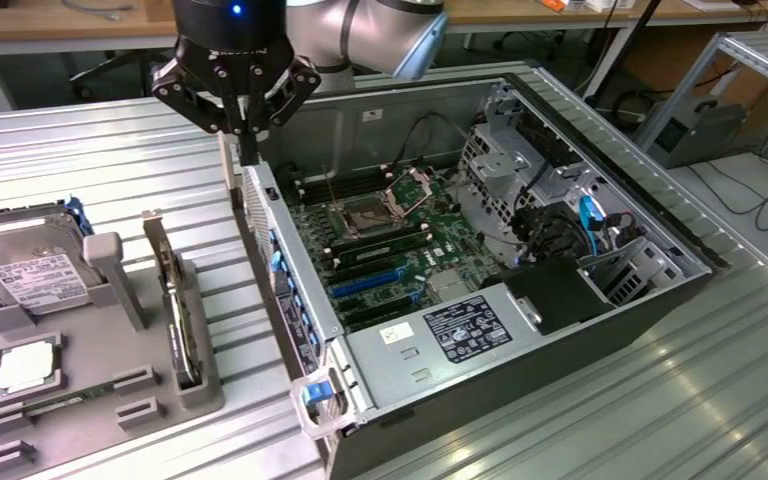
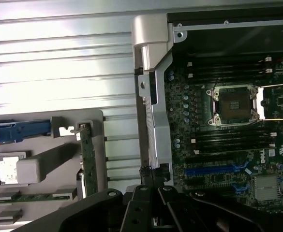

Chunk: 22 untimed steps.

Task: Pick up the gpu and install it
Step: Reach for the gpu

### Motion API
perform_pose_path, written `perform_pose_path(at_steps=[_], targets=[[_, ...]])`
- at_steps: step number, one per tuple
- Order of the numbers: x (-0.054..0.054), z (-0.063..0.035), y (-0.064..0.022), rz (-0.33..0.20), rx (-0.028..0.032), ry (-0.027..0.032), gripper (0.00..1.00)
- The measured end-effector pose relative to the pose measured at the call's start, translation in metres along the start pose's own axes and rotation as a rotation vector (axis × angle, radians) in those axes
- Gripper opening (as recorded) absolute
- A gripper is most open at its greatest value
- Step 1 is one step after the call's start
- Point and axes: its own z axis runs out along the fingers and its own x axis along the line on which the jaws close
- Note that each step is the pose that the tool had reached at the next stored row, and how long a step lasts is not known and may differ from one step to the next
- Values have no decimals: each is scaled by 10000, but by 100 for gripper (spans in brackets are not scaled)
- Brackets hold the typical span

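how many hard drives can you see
1: the silver hard drive leans in the grey holder at the exterior view's left; bays in the computer case could hide more.

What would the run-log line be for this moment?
gripper: fingers shut, empty | over case edge | gpu: upright in holder, untouched | install: not done

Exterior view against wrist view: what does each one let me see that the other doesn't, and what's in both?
Exterior view: the whole open computer case, the hard drive with its white label, and the shut, empty gripper above the case's wall. Wrist view: a straight-down look, with the case's silver corner post face on. Both: the processor socket, the blue slot, and the gpu standing on edge in the grey holder.
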Motion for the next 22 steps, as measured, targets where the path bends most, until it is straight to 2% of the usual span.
perform_pose_path(at_steps=[12,22], targets=[[113,-1,-5,0,0,0,11],[163,-2,-8,0,0,0,11]])
